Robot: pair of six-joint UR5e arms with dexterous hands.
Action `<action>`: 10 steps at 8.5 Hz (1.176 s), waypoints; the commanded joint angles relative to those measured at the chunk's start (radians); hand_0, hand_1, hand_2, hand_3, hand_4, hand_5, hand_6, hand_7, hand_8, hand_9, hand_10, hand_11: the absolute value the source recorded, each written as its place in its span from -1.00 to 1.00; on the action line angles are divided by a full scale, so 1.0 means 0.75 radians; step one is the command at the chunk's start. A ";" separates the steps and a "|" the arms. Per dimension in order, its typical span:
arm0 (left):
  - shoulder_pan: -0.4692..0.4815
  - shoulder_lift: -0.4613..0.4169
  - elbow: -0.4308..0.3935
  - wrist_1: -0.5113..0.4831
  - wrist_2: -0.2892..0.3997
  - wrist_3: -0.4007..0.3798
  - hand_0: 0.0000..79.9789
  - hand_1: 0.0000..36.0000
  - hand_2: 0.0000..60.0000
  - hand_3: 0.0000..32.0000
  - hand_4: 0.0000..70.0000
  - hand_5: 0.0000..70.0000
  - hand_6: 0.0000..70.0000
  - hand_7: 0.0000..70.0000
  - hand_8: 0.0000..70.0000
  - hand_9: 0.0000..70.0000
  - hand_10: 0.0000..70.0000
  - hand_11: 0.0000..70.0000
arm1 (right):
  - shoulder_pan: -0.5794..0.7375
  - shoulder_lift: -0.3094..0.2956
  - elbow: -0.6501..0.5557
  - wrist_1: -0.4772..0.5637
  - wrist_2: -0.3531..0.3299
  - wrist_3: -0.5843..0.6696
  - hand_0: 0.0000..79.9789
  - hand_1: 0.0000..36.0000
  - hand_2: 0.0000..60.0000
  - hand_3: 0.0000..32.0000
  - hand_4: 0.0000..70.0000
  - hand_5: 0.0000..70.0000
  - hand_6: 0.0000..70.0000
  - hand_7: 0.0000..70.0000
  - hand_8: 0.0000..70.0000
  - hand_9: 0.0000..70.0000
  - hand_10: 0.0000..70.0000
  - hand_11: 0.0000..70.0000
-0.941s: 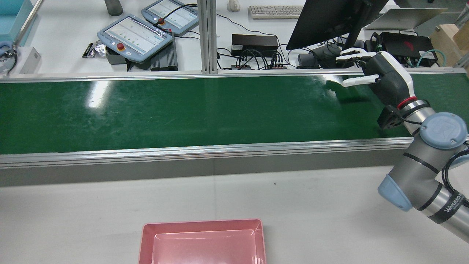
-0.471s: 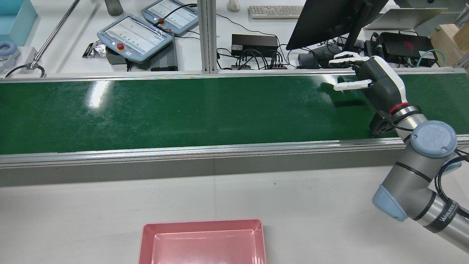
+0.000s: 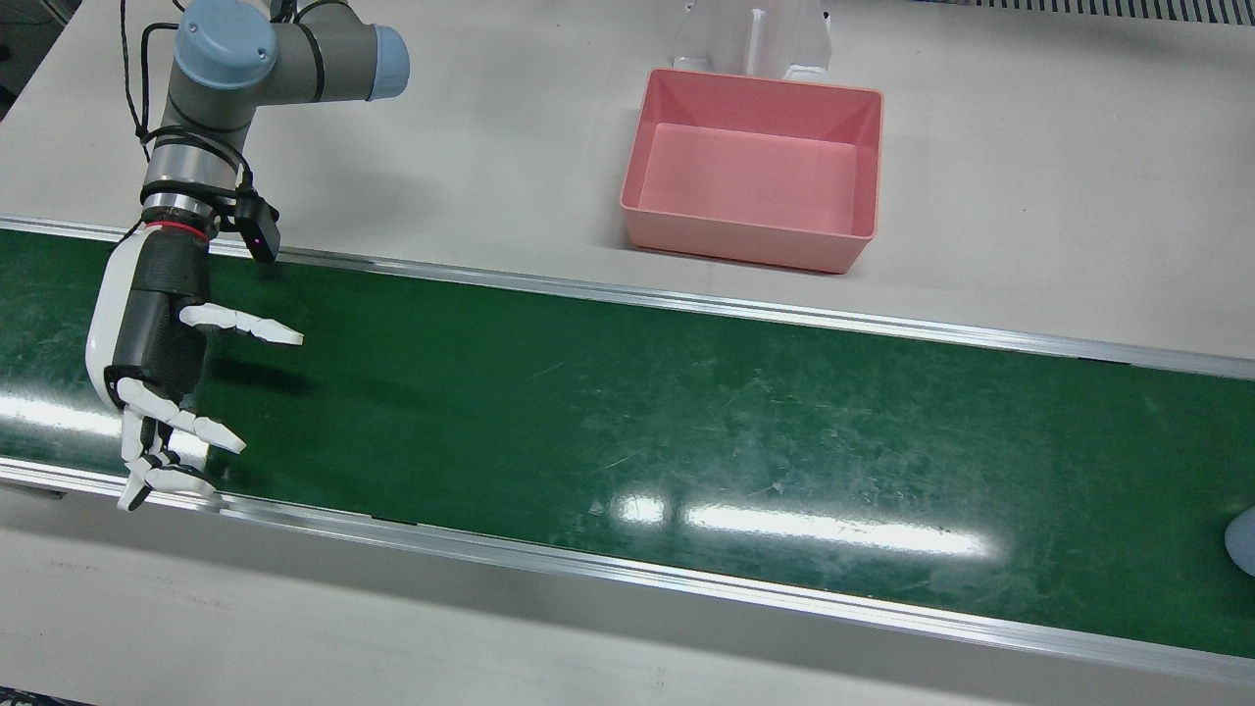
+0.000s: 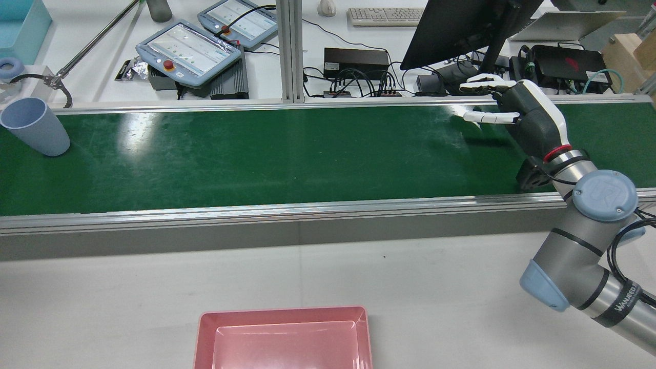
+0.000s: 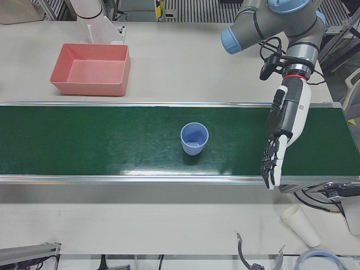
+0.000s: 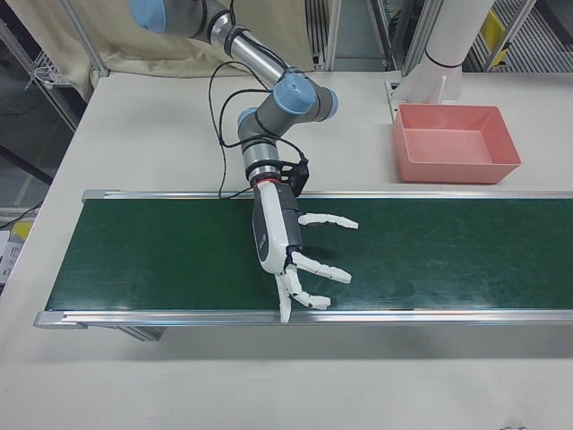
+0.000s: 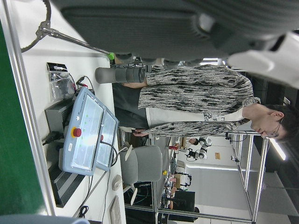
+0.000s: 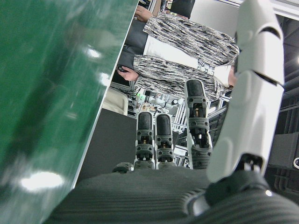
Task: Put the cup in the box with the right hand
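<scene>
A light blue cup (image 4: 35, 126) stands upright on the green belt (image 4: 287, 154) at the far left of the rear view. It also shows in the left-front view (image 5: 194, 138) and at the right edge of the front view (image 3: 1243, 541). The pink box (image 4: 283, 335) sits on the white table, also seen in the front view (image 3: 755, 167). My right hand (image 4: 517, 115) is open and empty, fingers spread, over the belt far from the cup; it also shows in the front view (image 3: 162, 363) and right-front view (image 6: 286, 251). My left hand (image 5: 281, 135) is open and empty over the belt, right of the cup.
A white paper cup (image 5: 301, 225) lies on the table near the left arm. Teach pendants (image 4: 189, 48), a monitor (image 4: 461, 25) and cables stand behind the belt. A pole with a hook (image 4: 56, 79) reaches in at the back left. A person (image 7: 196, 102) stands behind the belt.
The blue cup has appeared on the belt at the far left. The pole with the hook has shifted at the back left. My right hand has moved slightly left and stayed open.
</scene>
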 commanded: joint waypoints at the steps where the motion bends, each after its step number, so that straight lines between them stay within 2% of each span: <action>1: 0.000 0.000 0.000 -0.002 0.000 0.000 -1.00 -1.00 -1.00 -1.00 -1.00 -1.00 -1.00 -1.00 -1.00 -1.00 -1.00 -1.00 | 0.006 0.014 -0.019 0.004 -0.004 0.000 0.36 -0.07 -0.70 -1.00 -0.14 -0.81 -0.72 0.15 -0.51 -0.19 -1.00 -0.96; 2: -0.002 0.000 0.000 -0.002 0.000 0.000 -1.00 -1.00 -1.00 -1.00 -1.00 -1.00 -1.00 -1.00 -1.00 -1.00 -1.00 -1.00 | 0.006 0.030 -0.023 0.002 -0.008 0.000 0.36 -0.22 -0.90 -1.00 -0.05 -0.82 -0.72 0.15 -0.52 -0.20 -0.95 -0.90; 3: 0.000 0.000 0.000 0.000 0.000 0.000 -1.00 -1.00 -1.00 -1.00 -1.00 -1.00 -1.00 -1.00 -1.00 -1.00 -1.00 -1.00 | 0.004 0.034 -0.029 0.002 -0.004 -0.002 0.31 -0.15 -0.68 -1.00 -0.14 -0.82 -0.72 0.15 -0.52 -0.20 -0.93 -0.86; 4: -0.002 0.000 0.000 0.000 0.000 0.000 -1.00 -1.00 -1.00 -1.00 -1.00 -1.00 -1.00 -1.00 -1.00 -1.00 -1.00 -1.00 | 0.004 0.046 -0.038 0.000 -0.004 0.000 0.34 -0.11 -0.68 -1.00 -0.13 -0.82 -0.72 0.15 -0.52 -0.20 -0.95 -0.89; 5: 0.000 0.000 0.000 0.000 0.000 0.000 -1.00 -1.00 -1.00 -1.00 -1.00 -1.00 -1.00 -1.00 -1.00 -1.00 -1.00 -1.00 | 0.004 0.055 -0.042 0.000 -0.004 -0.002 0.37 -0.21 -0.90 -1.00 -0.04 -0.82 -0.71 0.19 -0.51 -0.19 -0.96 -0.90; 6: 0.000 0.000 0.000 0.000 0.000 0.000 -1.00 -1.00 -1.00 -1.00 -1.00 -1.00 -1.00 -1.00 -1.00 -1.00 -1.00 -1.00 | 0.004 0.075 -0.056 -0.002 -0.004 -0.008 0.34 -0.18 -0.79 -1.00 -0.07 -0.82 -0.71 0.19 -0.51 -0.19 -0.97 -0.92; 7: 0.000 0.000 0.000 0.000 0.000 0.000 -1.00 -1.00 -1.00 -1.00 -1.00 -1.00 -1.00 -1.00 -1.00 -1.00 -1.00 -1.00 | 0.002 0.077 -0.058 -0.002 -0.004 -0.016 0.35 -0.24 -0.90 -1.00 0.01 -0.83 -0.71 0.21 -0.51 -0.18 -0.97 -0.93; 8: 0.000 0.000 0.000 0.000 0.000 0.000 -1.00 -1.00 -1.00 -1.00 -1.00 -1.00 -1.00 -1.00 -1.00 -1.00 -1.00 -1.00 | 0.002 0.079 -0.058 -0.002 -0.004 -0.022 0.36 -0.20 -0.89 -1.00 -0.02 -0.83 -0.72 0.18 -0.51 -0.19 -1.00 -0.96; 9: 0.000 0.000 0.000 0.000 0.000 0.000 -1.00 -1.00 -1.00 -1.00 -1.00 -1.00 -1.00 -1.00 -1.00 -1.00 -1.00 -1.00 | 0.002 0.079 -0.058 -0.002 -0.004 -0.026 0.35 -0.12 -0.77 -1.00 -0.05 -0.83 -0.72 0.19 -0.51 -0.19 -1.00 -0.98; 10: 0.000 0.000 0.000 0.000 0.000 0.000 -1.00 -1.00 -1.00 -1.00 -1.00 -1.00 -1.00 -1.00 -1.00 -1.00 -1.00 -1.00 | 0.002 0.079 -0.056 -0.002 -0.006 -0.037 0.37 -0.16 -0.88 -1.00 -0.03 -0.82 -0.72 0.17 -0.52 -0.19 -1.00 -0.98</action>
